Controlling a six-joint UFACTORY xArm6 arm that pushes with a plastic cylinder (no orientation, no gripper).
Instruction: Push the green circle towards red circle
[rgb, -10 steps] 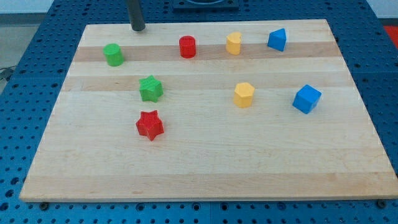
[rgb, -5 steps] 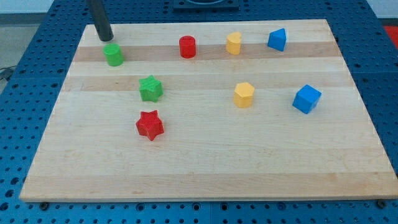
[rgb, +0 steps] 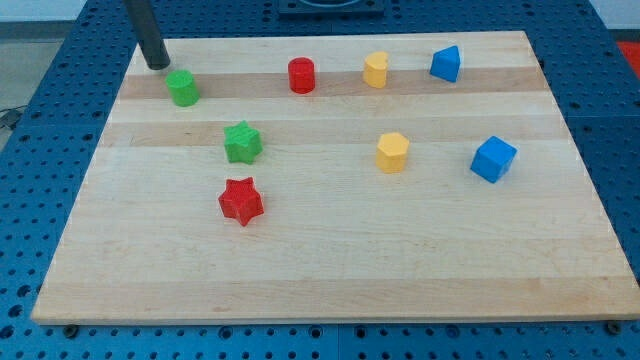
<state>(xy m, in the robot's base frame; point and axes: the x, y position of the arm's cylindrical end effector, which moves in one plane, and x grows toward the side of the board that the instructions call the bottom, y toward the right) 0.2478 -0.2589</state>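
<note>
Dark rod, no gripper on it: my tip (rgb: 158, 65) rests at the upper left of the wooden tabletop (rgb: 330, 270), holding nothing, just up-left of the green circle (rgb: 182, 88). Well apart to its right along the same top row stands the red circle (rgb: 301, 76)

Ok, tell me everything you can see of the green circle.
The green circle is a short, stubby round block, plain matt green, plastic by the look of it. It stands upright on the wooden board near the view's top left corner, level with the red circle off to its right. Nothing touches it; my tip sits just up and left of it.
</note>
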